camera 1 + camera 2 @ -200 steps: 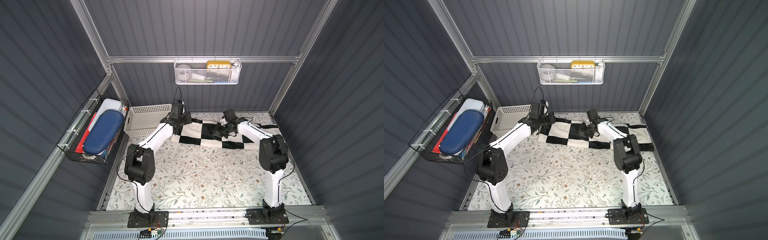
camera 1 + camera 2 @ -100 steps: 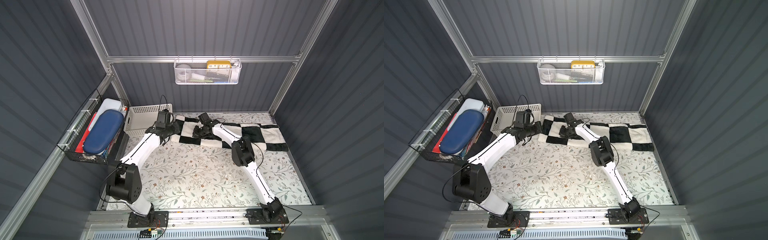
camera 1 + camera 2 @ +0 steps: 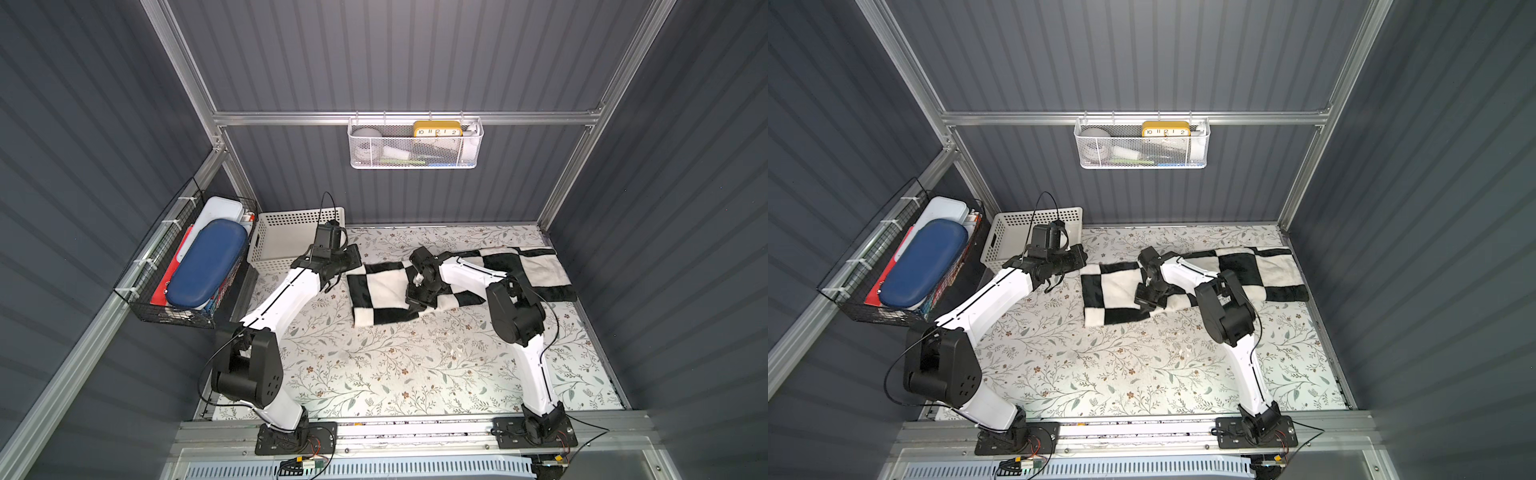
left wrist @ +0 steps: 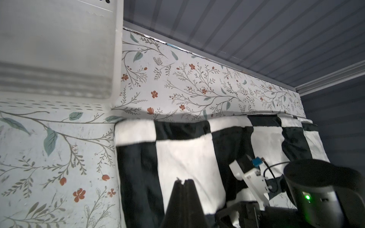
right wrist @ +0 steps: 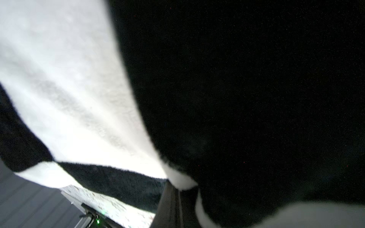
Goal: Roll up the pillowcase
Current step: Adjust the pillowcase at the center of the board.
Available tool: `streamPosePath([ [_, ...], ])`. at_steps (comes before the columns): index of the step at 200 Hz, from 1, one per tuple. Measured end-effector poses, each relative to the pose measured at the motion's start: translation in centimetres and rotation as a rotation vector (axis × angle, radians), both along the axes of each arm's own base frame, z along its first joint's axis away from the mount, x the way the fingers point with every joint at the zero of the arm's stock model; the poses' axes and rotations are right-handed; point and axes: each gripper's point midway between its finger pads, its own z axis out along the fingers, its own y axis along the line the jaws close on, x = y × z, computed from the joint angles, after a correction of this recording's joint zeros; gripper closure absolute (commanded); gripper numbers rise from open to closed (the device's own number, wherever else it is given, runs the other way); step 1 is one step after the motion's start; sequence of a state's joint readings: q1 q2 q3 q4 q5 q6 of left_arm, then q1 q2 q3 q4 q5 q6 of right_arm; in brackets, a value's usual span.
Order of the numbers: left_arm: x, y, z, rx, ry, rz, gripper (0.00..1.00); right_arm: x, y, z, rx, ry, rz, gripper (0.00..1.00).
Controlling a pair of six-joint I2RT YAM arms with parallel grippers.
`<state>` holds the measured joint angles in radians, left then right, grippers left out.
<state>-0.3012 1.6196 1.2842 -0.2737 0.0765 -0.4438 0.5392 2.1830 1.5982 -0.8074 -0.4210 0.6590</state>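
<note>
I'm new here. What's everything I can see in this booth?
cover: 1, floral, spread under both arms
pillowcase: 1, black and white checks, far side of the cover
basket: 1, white, far left corner
mesh basket: 1, white, back wall
clock: 1, yellow, in the mesh basket
wire basket: 1, black, left wall
case: 1, blue, in the wire basket
left arm, right arm: 2, white and black, near edge
left gripper: 1, black, shut, by the pillowcase's left end
right gripper: 1, black, shut on the pillowcase
</note>
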Motion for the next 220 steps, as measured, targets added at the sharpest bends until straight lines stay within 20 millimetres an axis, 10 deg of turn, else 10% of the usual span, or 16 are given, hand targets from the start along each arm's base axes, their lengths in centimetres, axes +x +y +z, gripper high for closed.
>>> streamPosePath([
  [70,-2.3,-3.1,-1.9,-0.045,0.059,-0.142,1.00,-13.6,-7.4,0.8,-0.082,0.295,-0.014,1.00],
  [94,-4.1,-5.2,-2.5,-0.065,0.102,-0.232,1.00,-15.0,-9.1,2.4,-0.141,0.303,-0.020,1.00],
  [134,-6.3,-7.2,-4.3,-0.075,0.178,-0.355,1.00,-6.3,-11.1,7.3,-0.156,0.035,-0.172,1.00],
  [161,-6.7,-8.8,-6.2,-0.057,0.250,-0.438,1.00,1.9,-17.7,9.3,-0.204,-0.130,-0.434,1.00],
  [220,-8.9,-10.9,-8.5,-0.039,0.341,-0.562,1.00,11.9,-30.8,4.3,-0.435,-0.212,-0.798,1.00],
])
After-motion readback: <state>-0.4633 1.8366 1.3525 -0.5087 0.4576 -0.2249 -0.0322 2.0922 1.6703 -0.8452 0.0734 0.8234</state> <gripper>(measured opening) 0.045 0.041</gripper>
